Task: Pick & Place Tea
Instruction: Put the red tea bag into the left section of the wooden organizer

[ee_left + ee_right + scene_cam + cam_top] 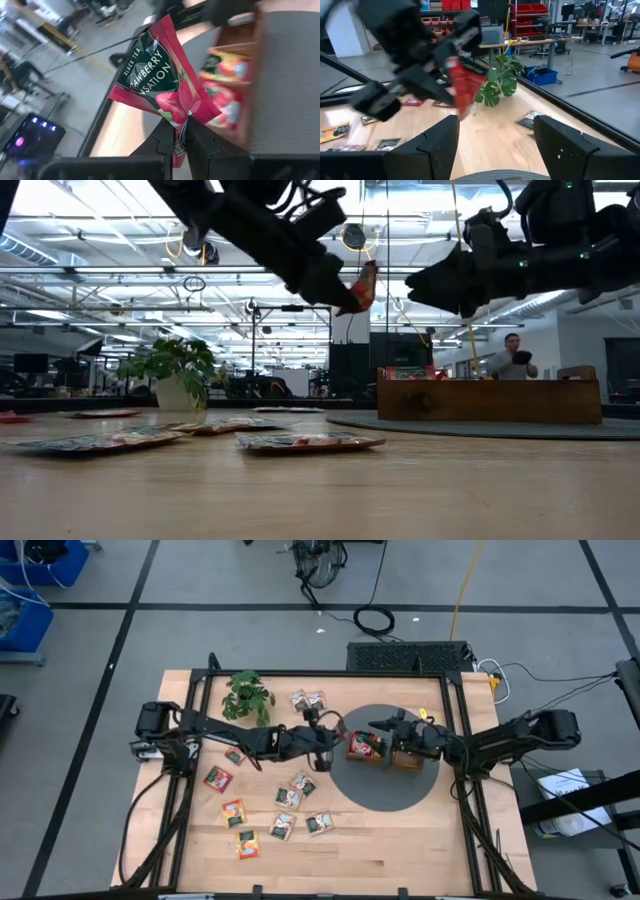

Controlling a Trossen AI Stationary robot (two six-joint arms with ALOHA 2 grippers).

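My left gripper [342,747] is shut on a red tea sachet [165,85] printed with strawberries. It holds the sachet in the air over the grey round mat [385,790], beside the left end of the brown wooden tray [408,760]. The low view shows the sachet [362,285] high above the table. The tray [227,85] holds red and orange sachets. My right gripper [495,145] hovers open above the tray, facing the left arm, with nothing between its fingers. Several more sachets [283,827] lie flat on the wooden table to the left. My left gripper pinches the red sachet between its two fingers at one edge [181,131], near a corner. The fingers come from the table's left, slanting slightly down. The sachet sticks out beyond the fingertips, tilted on edge and lifted clear of table and tray.
A small leafy plant [247,696] in a white pot stands at the far left of the table. Loose sachets lie near it [308,699] and across the near left [233,812]. Black frame rails run along the table's sides. A person [512,355] sits in the room behind.
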